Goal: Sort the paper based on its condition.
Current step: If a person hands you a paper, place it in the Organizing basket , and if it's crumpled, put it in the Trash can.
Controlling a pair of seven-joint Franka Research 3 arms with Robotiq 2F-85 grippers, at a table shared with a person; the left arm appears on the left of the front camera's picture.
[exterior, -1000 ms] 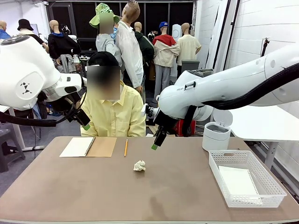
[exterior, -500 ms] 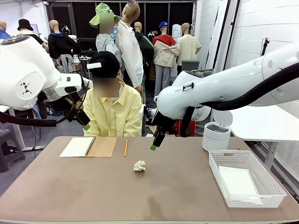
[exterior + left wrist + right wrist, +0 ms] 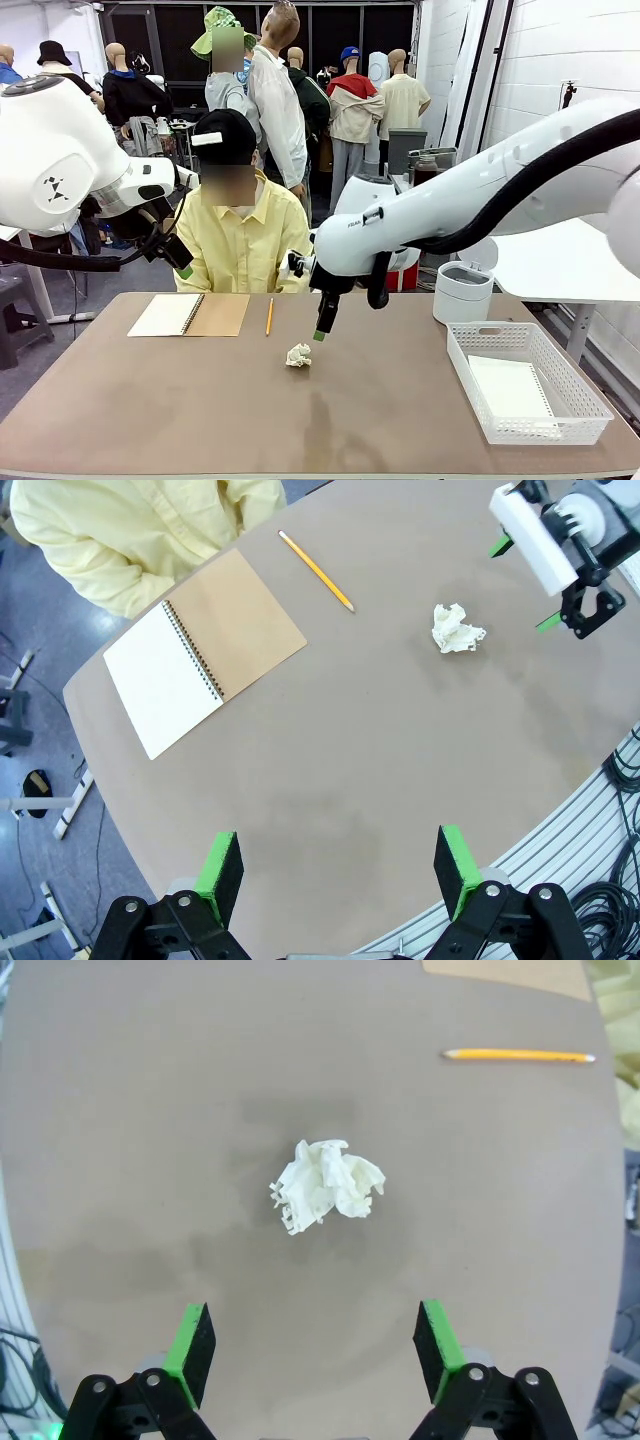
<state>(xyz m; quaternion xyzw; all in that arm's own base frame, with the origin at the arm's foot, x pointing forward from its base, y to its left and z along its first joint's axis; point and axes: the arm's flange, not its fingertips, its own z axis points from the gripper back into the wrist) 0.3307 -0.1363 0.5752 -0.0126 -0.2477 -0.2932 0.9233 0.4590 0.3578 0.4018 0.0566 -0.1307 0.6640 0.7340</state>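
Note:
A crumpled ball of white paper (image 3: 298,354) lies on the brown table near its middle. My right gripper (image 3: 320,332) hangs just above and to the right of it, fingers pointing down. In the right wrist view the ball (image 3: 325,1185) sits ahead of the open right gripper (image 3: 315,1345), clear of both green pads. A flat white sheet of paper (image 3: 510,386) lies in the white mesh basket (image 3: 590,400). My left gripper (image 3: 180,262) is held high at the left. Its own view has the left gripper (image 3: 338,872) open and empty, far above the ball (image 3: 457,629).
A spiral notebook (image 3: 190,314) lies open at the far left, with a yellow pencil (image 3: 269,316) beside it. A white lidded bin (image 3: 463,290) stands behind the basket. A person in a yellow shirt (image 3: 245,245) sits at the far side.
My right arm has swung left and lowered, bringing its gripper close over the crumpled paper. The left arm and the paper have stayed put.

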